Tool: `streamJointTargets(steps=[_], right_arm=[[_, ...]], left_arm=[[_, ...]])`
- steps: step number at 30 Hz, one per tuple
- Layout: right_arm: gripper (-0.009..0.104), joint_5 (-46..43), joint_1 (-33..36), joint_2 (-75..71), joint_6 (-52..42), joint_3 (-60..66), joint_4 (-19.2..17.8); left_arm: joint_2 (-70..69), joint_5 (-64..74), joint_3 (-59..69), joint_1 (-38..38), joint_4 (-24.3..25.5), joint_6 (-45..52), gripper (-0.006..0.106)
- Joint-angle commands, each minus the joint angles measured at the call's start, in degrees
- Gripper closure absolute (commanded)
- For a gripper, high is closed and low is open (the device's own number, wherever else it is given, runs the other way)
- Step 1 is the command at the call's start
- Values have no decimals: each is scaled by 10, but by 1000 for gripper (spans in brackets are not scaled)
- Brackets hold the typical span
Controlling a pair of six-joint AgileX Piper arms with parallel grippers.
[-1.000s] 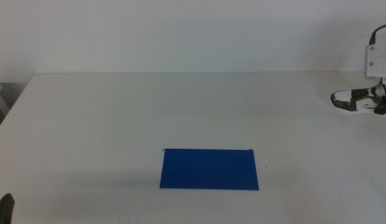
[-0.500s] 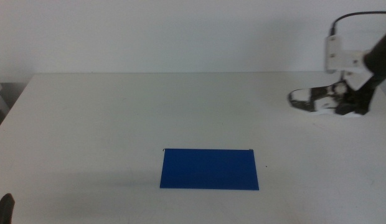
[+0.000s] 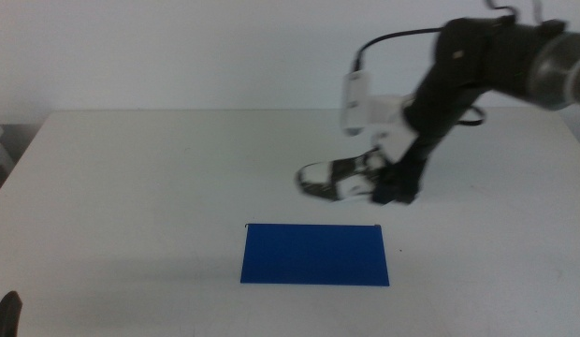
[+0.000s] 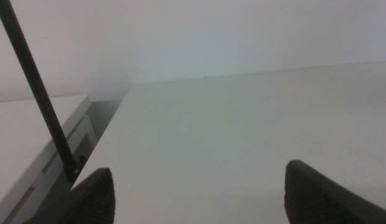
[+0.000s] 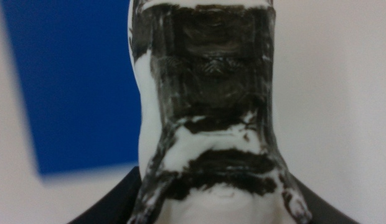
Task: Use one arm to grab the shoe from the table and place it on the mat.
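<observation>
The right arm (image 3: 477,65) reaches in from the right side over the white counter (image 3: 131,187), its pincer (image 3: 388,183) clenched on the heel end of the shoe (image 3: 337,180). The shoe, white with black patches, is held clear of the counter surface, toe pointing left, just beyond the far edge of the blue mat (image 3: 314,254) and slightly to its right of centre; it is not touching the mat. In the right wrist view the shoe (image 5: 208,106) fills the frame between the jaws, with the mat (image 5: 68,81) visible beneath and to one side of it. The mat lies flat on the counter with nothing on it. The left pincer (image 4: 199,193) waits near the counter's near left corner, jaws spread apart and holding nothing.
</observation>
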Motion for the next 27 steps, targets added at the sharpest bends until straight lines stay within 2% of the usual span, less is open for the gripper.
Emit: streamJointTargets(steps=[1,6,15,27], right_arm=[[96,-8,37,-35,29,-14,9],[96,11,75,-31,70,-14,17],[96,46,76,-27,87,-14,39],[96,63,76,-27,109,-14,41]], left_arm=[[-15,-45,2,-4,-6,-2,7],[-15,-45,2,-4,-6,-2,7],[-15,-45,2,-4,-6,-2,7],[-15,-45,2,-4,-6,-2,7]])
